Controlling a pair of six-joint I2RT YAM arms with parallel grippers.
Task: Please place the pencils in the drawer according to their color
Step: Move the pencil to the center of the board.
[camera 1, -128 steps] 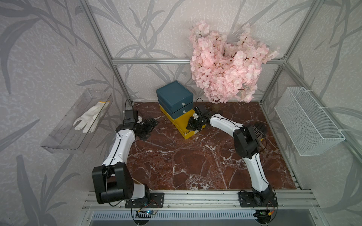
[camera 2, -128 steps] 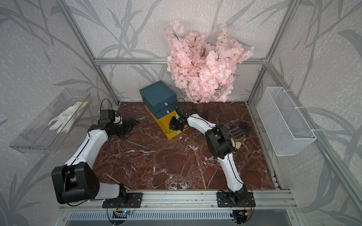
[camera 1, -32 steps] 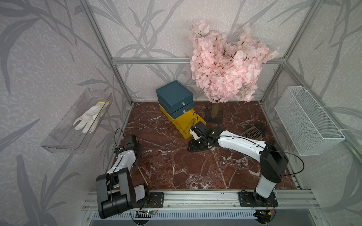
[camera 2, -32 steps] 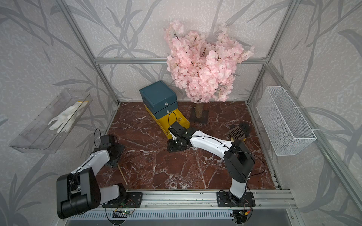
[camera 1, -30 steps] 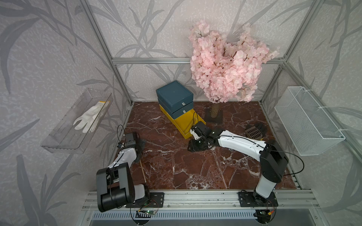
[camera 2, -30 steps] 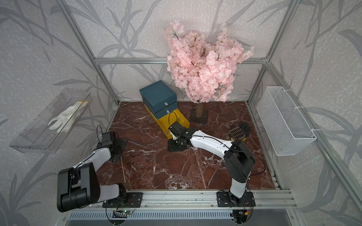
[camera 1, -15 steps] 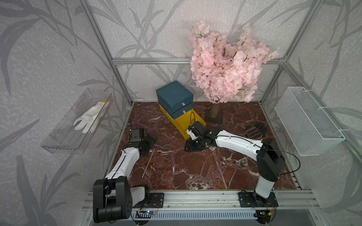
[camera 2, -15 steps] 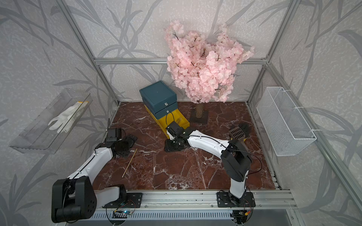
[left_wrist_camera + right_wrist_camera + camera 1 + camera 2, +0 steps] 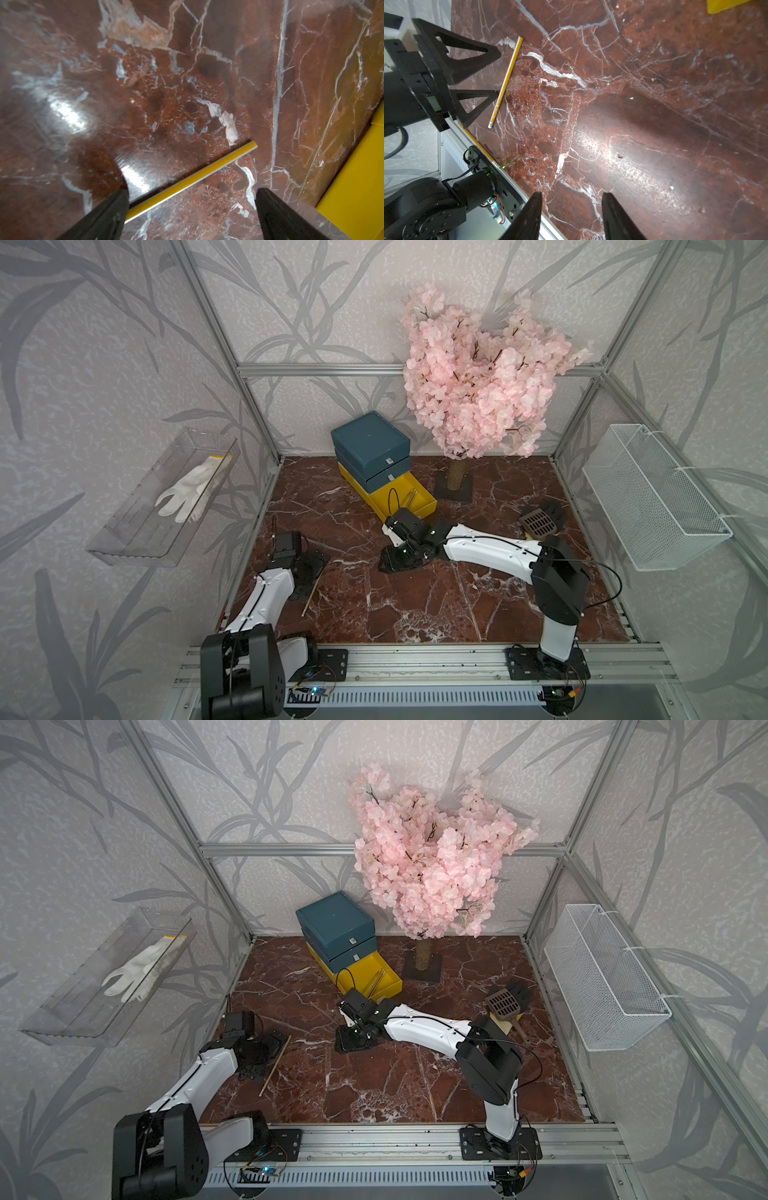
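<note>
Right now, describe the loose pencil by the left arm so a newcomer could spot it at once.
On the red marble table, look to the robot's left side, where the left gripper stands open. The yellow pencil lies flat at its fingertips. Unlike the pencils in the open yellow drawer, it lies out on bare marble.

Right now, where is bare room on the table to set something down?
Bare: the front of the table between the yellow pencil and the right arm. Crowded: around the open yellow drawer and the right end effector beside it.
</note>
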